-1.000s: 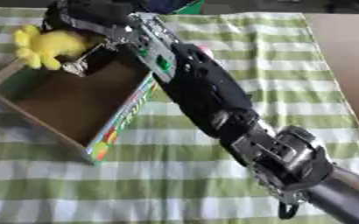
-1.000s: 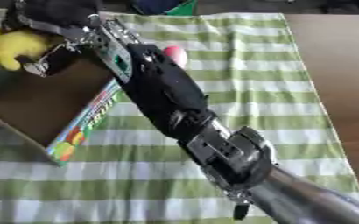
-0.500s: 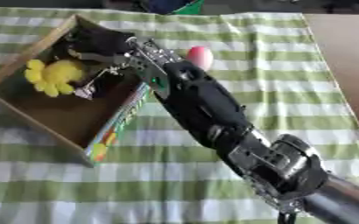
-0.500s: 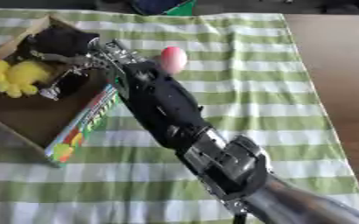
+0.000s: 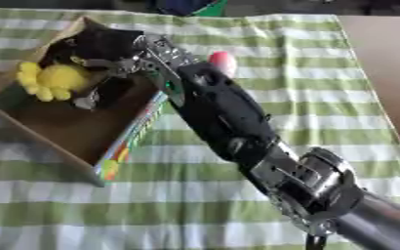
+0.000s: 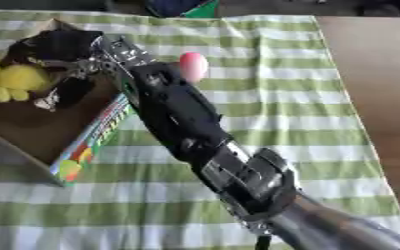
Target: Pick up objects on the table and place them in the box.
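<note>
1. The right hand (image 5: 101,46) reached into the box (image 5: 63,134), fingers spread open at a yellow toy (image 5: 51,79)
2. The toy was still up at the fingertips, above the box's floor
3. A pink egg (image 5: 223,62) lay on the striped cloth (image 5: 323,97) just behind the arm

Box (image 5: 32,124) sitting at the far left of the table (image 5: 374,73), soft toy (image 5: 51,80) at the fingertips over its left part, right hand (image 5: 101,49) reaching over the box just right of the toy, egg-shaped object (image 6: 192,66) lying on the cloth (image 5: 306,112) right of the box.
</note>
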Robot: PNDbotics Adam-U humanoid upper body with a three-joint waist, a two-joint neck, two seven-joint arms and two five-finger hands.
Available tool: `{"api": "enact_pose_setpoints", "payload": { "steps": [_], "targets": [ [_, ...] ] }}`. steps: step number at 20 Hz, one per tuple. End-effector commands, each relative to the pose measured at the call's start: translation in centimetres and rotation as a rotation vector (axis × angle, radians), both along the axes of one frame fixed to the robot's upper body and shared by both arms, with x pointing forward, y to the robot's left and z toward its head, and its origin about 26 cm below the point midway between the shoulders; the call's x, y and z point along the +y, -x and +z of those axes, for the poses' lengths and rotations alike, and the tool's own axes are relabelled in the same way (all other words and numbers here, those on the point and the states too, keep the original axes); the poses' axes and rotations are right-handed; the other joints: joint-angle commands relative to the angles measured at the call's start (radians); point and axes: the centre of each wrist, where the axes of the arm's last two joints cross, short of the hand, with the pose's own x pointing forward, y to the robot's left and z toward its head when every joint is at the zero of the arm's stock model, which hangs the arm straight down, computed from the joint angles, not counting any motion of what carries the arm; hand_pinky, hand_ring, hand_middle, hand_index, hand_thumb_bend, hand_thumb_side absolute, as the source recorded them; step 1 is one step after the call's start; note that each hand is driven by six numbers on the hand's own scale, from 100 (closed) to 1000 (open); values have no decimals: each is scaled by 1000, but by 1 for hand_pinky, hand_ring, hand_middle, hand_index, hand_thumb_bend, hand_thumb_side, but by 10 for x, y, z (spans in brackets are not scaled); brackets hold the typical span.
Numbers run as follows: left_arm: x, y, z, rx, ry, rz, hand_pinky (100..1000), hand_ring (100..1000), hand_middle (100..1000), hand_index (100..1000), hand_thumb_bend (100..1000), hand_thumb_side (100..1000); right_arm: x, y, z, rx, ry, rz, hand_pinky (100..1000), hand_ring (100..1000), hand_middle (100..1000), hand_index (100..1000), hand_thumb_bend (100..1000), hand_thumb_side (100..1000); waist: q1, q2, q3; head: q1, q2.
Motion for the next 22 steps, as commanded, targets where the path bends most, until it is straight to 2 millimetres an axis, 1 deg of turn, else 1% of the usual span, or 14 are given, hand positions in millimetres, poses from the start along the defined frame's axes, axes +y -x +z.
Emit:
{"api": "enact_pose_setpoints", "payload": {
  "steps": [1,2,3,4,6,9,10,11,12,13,16,17,18,22],
  "targets": [
    [0,2,9,-26,-15,-3,547,730,663,730,100,972,4,5,26,-60,-6,16,781,877,909,1000,164,714,5,-28,0,-1,-9],
    [0,2,10,-26,-14,-4,547,730,663,730,100,973,3,6,27,-63,3,13,799,907,937,1000,210,726,4,-29,0,-1,-9],
    [0,2,10,-26,-13,-5,547,730,663,730,100,973,3,6,28,-65,12,10,799,907,937,1000,210,726,4,-29,0,-1,-10],
    [-1,2,10,-25,-13,-6,547,729,662,730,100,973,4,6,27,-65,35,11,853,969,994,1000,269,748,2,-30,0,-2,-10],
    [-1,2,10,-22,-12,-6,547,728,660,730,100,973,3,4,23,-52,83,17,870,979,1000,1000,278,762,1,-32,2,-5,-10],
    [0,2,9,-19,-10,-5,548,729,661,730,100,972,-1,1,21,-30,107,26,862,964,996,1000,247,750,1,-32,3,-8,-13],
    [0,2,9,-17,-9,-4,548,730,661,730,100,976,-2,1,22,-28,96,29,850,949,979,1000,229,751,0,-33,2,-8,-12],
    [0,2,9,-15,-9,-3,548,731,661,729,100,977,-2,1,23,-29,82,33,847,943,971,1000,198,753,0,-33,1,-7,-11],
    [0,2,9,-14,-9,-3,548,731,661,729,100,976,-2,2,25,-34,61,39,841,938,965,1000,146,790,0,-33,-1,-6,-10],
    [0,2,9,-14,-9,-3,548,731,661,729,100,976,-2,4,29,-43,35,45,840,934,960,1000,145,762,0,-34,-2,-4,-9],
    [1,3,8,-9,-9,2,549,731,661,729,100,978,-4,8,41,-63,-45,62,832,915,940,1000,100,770,1,-37,-7,5,-3],
    [1,3,7,-6,-9,4,549,731,661,729,100,979,-6,10,45,-66,-70,65,830,911,937,1000,100,856,1,-38,-10,10,-1],
    [1,4,6,-2,-9,8,549,731,661,729,100,980,-10,11,51,-69,-95,65,830,908,931,1000,100,785,1,-39,-13,17,2],
    [4,6,4,8,-14,22,549,731,661,729,100,979,-30,14,71,-53,-172,65,833,892,917,1000,100,813,3,-45,-29,53,14]
  ]
}}
